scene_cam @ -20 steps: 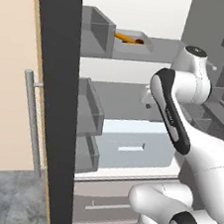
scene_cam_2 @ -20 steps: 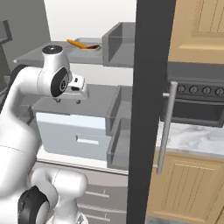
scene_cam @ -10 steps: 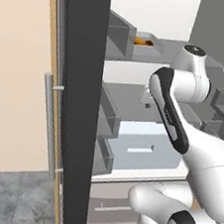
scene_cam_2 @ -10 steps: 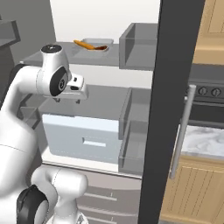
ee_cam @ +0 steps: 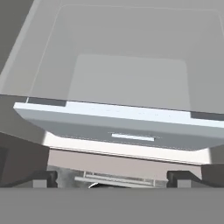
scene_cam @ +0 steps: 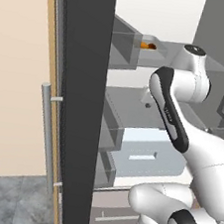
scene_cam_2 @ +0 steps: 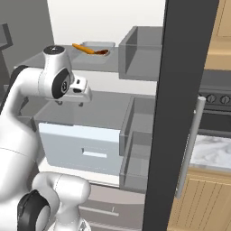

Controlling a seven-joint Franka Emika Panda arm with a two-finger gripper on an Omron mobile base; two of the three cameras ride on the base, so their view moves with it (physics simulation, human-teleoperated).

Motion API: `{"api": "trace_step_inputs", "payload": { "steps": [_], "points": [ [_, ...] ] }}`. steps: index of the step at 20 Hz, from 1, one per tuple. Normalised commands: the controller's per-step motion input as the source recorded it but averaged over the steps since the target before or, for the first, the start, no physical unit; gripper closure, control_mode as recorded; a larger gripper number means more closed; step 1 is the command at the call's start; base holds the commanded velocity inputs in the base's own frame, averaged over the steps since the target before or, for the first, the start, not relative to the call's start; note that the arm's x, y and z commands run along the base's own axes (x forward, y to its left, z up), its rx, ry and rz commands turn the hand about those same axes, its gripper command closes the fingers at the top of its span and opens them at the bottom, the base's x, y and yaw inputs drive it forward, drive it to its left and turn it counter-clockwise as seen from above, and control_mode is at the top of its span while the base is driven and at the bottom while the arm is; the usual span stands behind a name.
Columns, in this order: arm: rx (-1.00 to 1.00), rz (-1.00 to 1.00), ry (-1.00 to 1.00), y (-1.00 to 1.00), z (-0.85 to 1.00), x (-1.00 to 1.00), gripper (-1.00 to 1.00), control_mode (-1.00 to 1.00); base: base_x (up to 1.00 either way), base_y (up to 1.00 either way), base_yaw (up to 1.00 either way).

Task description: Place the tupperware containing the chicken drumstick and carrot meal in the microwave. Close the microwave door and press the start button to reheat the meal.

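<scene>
The tupperware (scene_cam_2: 97, 48) sits on a high grey shelf, holding the orange carrot (scene_cam_2: 83, 48) and the dark chicken drumstick (scene_cam_2: 103, 52). From the left base view the tupperware (scene_cam: 151, 43) shows just past a shelf bin, with the carrot (scene_cam: 145, 45) peeking out. My gripper (scene_cam_2: 70, 103) hangs open and empty well below that shelf, pointing down over a pale drawer (scene_cam_2: 81, 146). In the hand view the gripper (ee_cam: 113, 177) has its fingertips (ee_cam: 43, 177) wide apart above the drawer (ee_cam: 127, 127). The microwave and the microwave door are out of view.
A tall dark open door (scene_cam: 77, 104) with a vertical bar handle (scene_cam: 47, 135) stands at the left; seen from the right it (scene_cam_2: 176, 113) blocks the side. Grey door bins (scene_cam_2: 140, 144) line it. A black oven with knobs (scene_cam_2: 216, 97) and wooden cabinets (scene_cam_2: 203, 207) lie beyond.
The whole picture has shifted sideways, so the base has driven; the dark door edge now sits further right in both views. The arm holds the same pose with the gripper open.
</scene>
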Motion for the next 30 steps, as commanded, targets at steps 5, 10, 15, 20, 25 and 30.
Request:
{"api": "trace_step_inputs", "payload": {
  "steps": [5,10,15,20,25,30],
  "points": [
    [0.0,-0.15,-0.08,-0.01,0.27,0.01,-1.0,-1.0,0.0,0.0,0.0],
    [0.0,-0.23,-0.27,-0.07,0.58,-0.05,-1.0,-1.0,0.0,0.0,0.0],
    [0.03,-0.25,-0.36,-0.19,0.71,-0.01,-1.0,-1.0,0.0,0.0,0.0],
    [0.15,-0.15,-0.26,-0.27,0.67,0.0,-1.0,-1.0,0.0,0.0,0.0],
    [0.25,-0.03,-0.06,-0.42,0.55,0.16,-1.0,-1.0,0.0,0.0,0.0],
    [0.18,-0.01,0.01,-0.2,0.19,0.32,-1.0,-1.0,0.0,0.0,0.0]
  ]
}}
